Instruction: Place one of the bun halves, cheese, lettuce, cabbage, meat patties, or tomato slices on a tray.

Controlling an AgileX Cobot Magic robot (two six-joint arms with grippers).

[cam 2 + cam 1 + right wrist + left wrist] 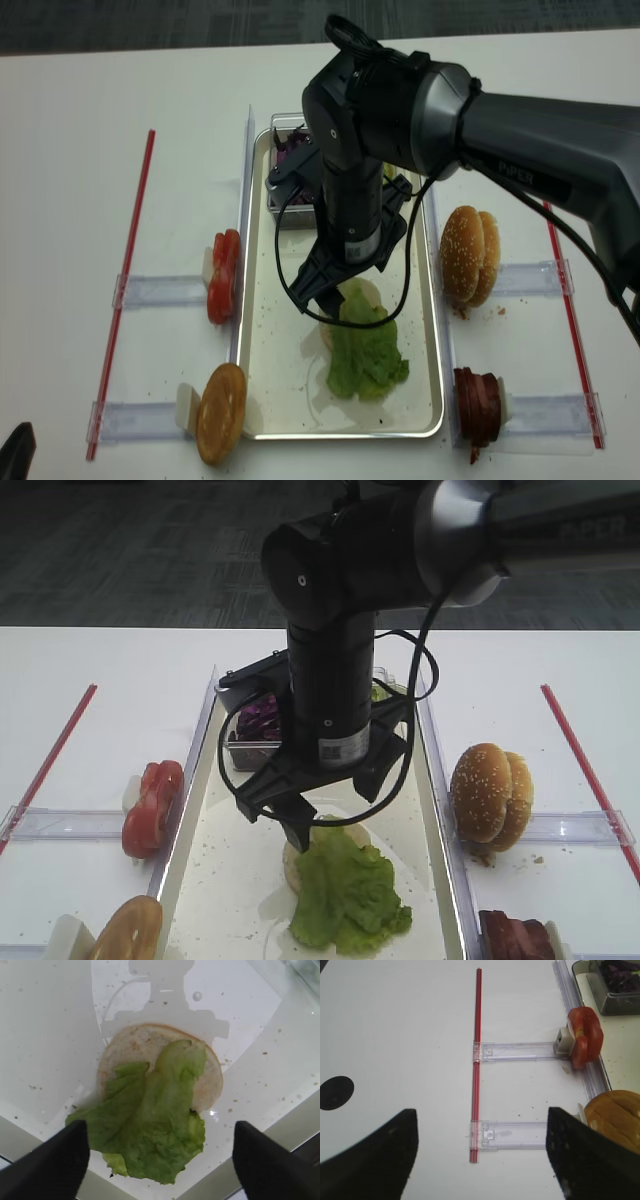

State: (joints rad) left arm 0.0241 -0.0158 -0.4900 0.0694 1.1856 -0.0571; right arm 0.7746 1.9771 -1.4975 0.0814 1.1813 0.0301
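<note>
We log the right gripper (160,1152) with jaws spread wide and empty over one lettuce (145,1120) leaf, draped on one pale bun disc (150,1047) in the one tray (195,790) — best lifted straight up, clear of the leaf — the left gripper (480,1157) likewise parted and empty.

White table (100,660) under even, bright light (soft glare on the surface). Dark grey carpet floor (130,550) beyond the far edge, faintly patterned. Red strips (125,285) along either side.
</note>
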